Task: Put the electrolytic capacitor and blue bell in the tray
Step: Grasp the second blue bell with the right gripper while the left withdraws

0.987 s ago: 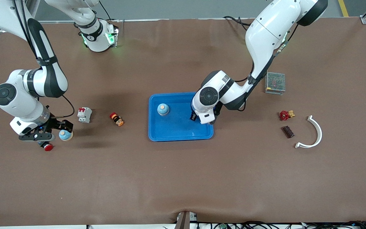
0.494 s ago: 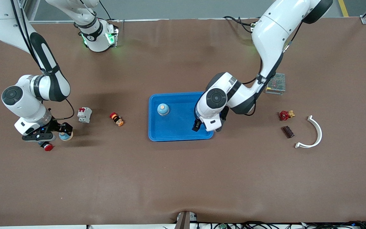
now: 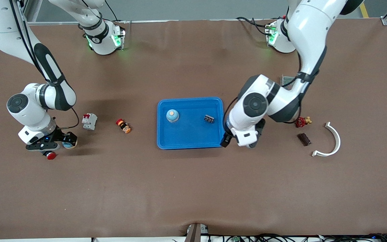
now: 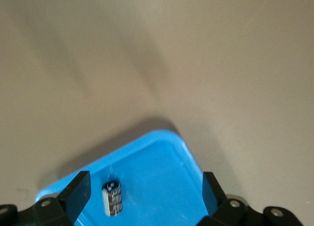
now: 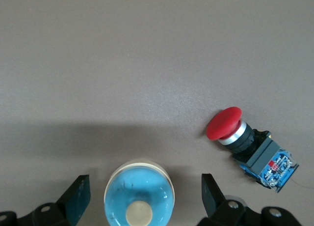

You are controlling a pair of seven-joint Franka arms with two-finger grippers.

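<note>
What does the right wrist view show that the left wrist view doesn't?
Right wrist view only: a blue bell standing on the table between the right gripper's open fingers, and a red pushbutton switch lying beside it.

Left wrist view only: a corner of the tray with the electrolytic capacitor lying in it, below the left gripper's open fingers, which hold nothing.

Both: the brown table and a pair of open black fingers.

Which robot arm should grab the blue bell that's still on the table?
The right arm. Its claw is open around the round blue bell with a cream button, while the left claw hangs open over the bright blue plastic tray's rim.
</note>
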